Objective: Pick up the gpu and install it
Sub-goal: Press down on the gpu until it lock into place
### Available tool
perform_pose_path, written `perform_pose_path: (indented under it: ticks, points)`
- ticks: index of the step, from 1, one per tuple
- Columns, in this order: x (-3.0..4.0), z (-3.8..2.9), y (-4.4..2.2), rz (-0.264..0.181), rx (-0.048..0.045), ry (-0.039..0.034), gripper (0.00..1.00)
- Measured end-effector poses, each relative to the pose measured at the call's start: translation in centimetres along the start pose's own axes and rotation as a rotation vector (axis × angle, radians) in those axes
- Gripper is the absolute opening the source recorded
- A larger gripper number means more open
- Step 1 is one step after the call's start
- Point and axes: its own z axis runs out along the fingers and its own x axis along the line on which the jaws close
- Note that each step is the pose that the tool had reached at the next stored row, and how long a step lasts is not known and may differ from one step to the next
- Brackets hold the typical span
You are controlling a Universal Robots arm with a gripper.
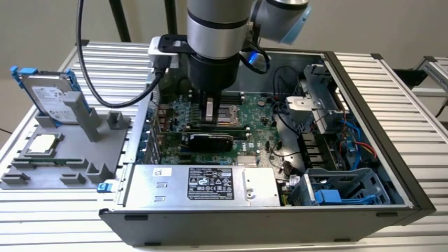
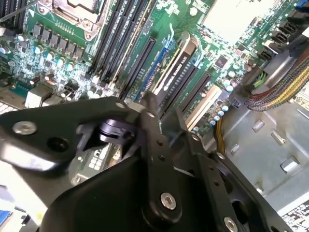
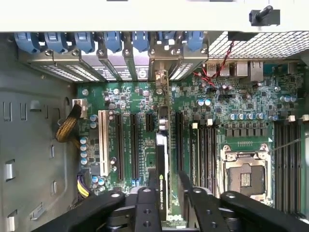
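The gpu (image 1: 210, 140) stands on edge in a slot of the green motherboard (image 1: 259, 131) inside the open computer case, black shroud facing the front. In the first wrist view the gpu (image 3: 163, 159) shows edge-on, its silver bracket against the rear slot openings. My gripper (image 1: 212, 125) hangs just above it. In both wrist views the black fingers (image 3: 150, 186) stand a little apart on either side of the card's top edge, so the gripper (image 3: 167, 176) is open. The gpu (image 2: 176, 72) runs away from the gripper (image 2: 164, 107) between neighbouring slots.
A silver power supply (image 1: 210, 184) lies along the case front. A drive cage (image 1: 336, 191) and cables fill the exterior view's right. Outside the case, a grey fixture (image 1: 42, 173) holds a hard drive (image 1: 49, 97) in a blue-edged caddy, a processor (image 1: 43, 143) and a memory stick (image 1: 60, 161).
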Motion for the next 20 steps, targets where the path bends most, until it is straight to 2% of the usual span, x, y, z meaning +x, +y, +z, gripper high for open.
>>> perform_pose_path:
  ticks: [20]
  points:
    - [-0.13, -2.15, 0.07, 0.000, 0.0000, 0.0000, 0.00]
